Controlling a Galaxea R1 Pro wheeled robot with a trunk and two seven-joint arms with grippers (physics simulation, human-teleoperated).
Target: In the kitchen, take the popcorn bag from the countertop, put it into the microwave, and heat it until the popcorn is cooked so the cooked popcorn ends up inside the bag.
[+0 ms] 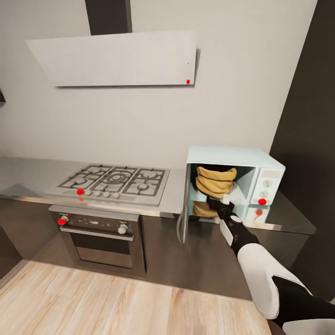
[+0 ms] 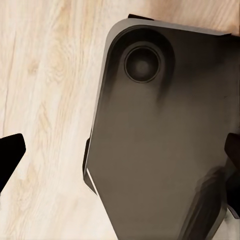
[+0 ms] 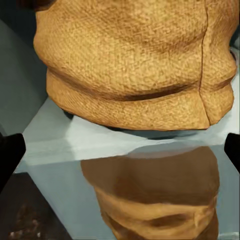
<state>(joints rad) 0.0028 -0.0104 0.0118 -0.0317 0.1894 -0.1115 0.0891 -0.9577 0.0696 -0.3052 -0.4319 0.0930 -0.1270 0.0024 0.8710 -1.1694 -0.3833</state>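
Currently the crumpled golden-brown paper popcorn bag point(image 1: 216, 180) stands inside the small pale mint-blue microwave point(image 1: 232, 156), door open, on the shiny grey metallic countertop point(image 1: 288, 218). Right gripper point(image 1: 218, 203) at the cavity mouth, fingers apart, bag unheld. Left gripper point(image 2: 120, 160) spread above light wood floor point(image 2: 45, 100).

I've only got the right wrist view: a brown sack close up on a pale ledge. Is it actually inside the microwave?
Observer: Yes. From the head view, the popcorn bag stands inside the microwave cavity.
Operator: And the door?
Observer: The door is swung open at the cavity's left side.
Operator: Where's my arm?
Observer: The right end effector is at the cavity's mouth, low in front of the bag.
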